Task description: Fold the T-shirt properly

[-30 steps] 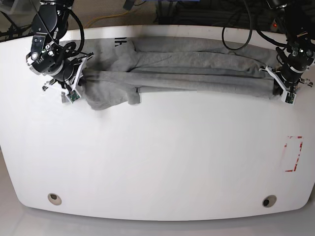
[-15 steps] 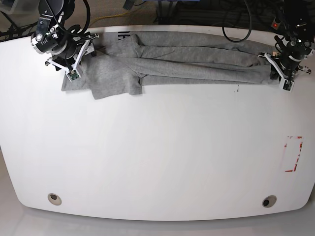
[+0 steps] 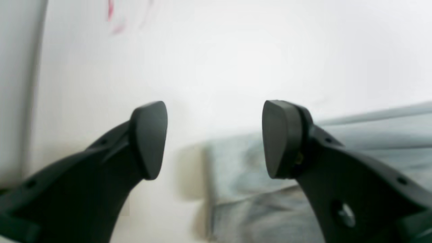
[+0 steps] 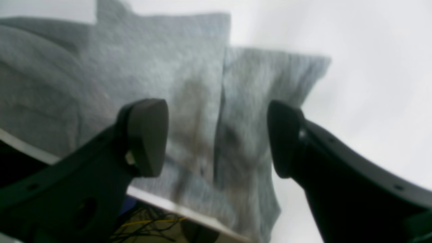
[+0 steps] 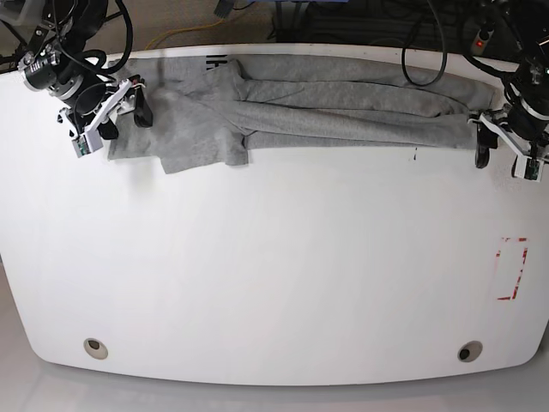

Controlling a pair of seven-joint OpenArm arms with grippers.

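A soft heather-grey cotton T-shirt (image 5: 300,107) lies bunched in a long band along the far edge of the white table (image 5: 274,283). The right gripper (image 5: 120,116) and left gripper (image 5: 502,154) hover at its opposite ends, jaws apart, holding nothing.

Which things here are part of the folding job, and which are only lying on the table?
Job: T-shirt; left pincer, open; right pincer, open.
Just there: red mark; two holes; table.
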